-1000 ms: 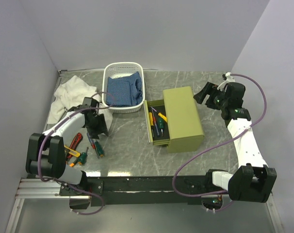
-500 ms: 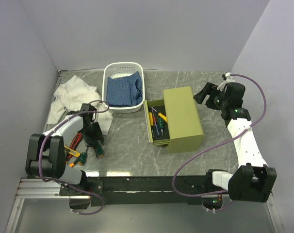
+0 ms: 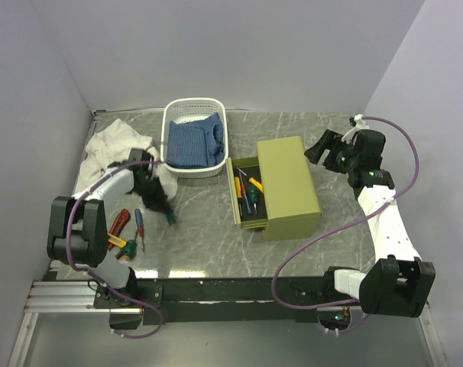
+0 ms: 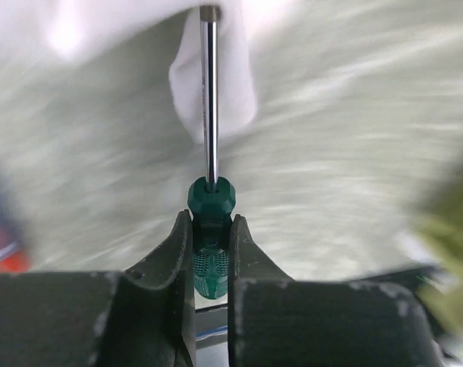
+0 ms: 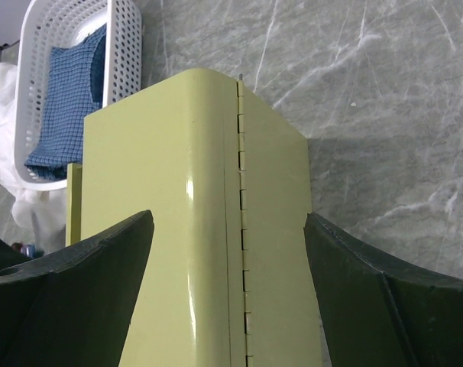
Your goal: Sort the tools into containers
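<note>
Left wrist, green screwdriver (image 4: 211, 200) in fingers (image 4: 175, 256), white cloth (image 4: 233, 92) ahead

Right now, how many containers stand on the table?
2. The olive-green drawer chest stands right of centre; the white basket, holding blue fabric, is at the back, left of it.

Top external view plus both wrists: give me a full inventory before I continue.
green screwdriver: one, green handle, in left gripper, by the cloth
loose tools: about four, red, blue, yellow, green handles, table front left
drawer chest: one, olive green, centre right, drawer open
drawer tools: several, yellow, green, blue, in open drawer
basket: one, white, back centre
fabric: one, blue, in basket
cloth: one, white, back left
table: one, grey marble
left gripper: one, black, shut on green screwdriver
right gripper: one, black, open, by drawer chest
</note>
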Action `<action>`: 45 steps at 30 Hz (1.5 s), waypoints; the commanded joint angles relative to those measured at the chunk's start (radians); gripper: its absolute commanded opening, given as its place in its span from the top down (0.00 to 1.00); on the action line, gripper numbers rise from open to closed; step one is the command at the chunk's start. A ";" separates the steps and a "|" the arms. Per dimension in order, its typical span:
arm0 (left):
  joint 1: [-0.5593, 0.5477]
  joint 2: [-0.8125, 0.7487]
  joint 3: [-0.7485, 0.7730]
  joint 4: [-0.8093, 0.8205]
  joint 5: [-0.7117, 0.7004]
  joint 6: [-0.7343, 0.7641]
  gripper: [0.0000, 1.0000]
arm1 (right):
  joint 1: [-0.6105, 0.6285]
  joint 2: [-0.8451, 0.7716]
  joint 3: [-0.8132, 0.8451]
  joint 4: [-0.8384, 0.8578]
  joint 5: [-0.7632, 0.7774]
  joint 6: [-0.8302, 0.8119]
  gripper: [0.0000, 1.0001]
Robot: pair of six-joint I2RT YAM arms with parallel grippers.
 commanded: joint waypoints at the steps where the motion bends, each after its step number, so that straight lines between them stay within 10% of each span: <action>1: -0.059 0.000 0.236 0.183 0.358 -0.003 0.99 | -0.008 0.001 0.037 0.029 0.007 -0.007 0.13; 11: -0.289 0.202 0.577 0.393 0.740 0.051 0.99 | -0.008 -0.016 0.032 0.020 0.015 -0.023 0.13; 20: -0.369 0.271 0.580 0.409 0.860 0.025 0.99 | -0.013 -0.027 -0.001 0.010 0.016 -0.030 0.13; 28: -0.429 0.277 0.520 0.456 0.972 -0.003 0.51 | -0.010 -0.013 -0.012 0.017 0.002 -0.024 0.13; 32: -0.414 0.225 0.493 0.434 0.899 0.016 0.31 | -0.010 -0.010 -0.014 0.020 -0.005 -0.015 0.13; 45: -0.058 -0.088 0.321 0.087 0.389 0.155 0.25 | -0.011 -0.048 -0.060 0.038 -0.004 -0.006 0.13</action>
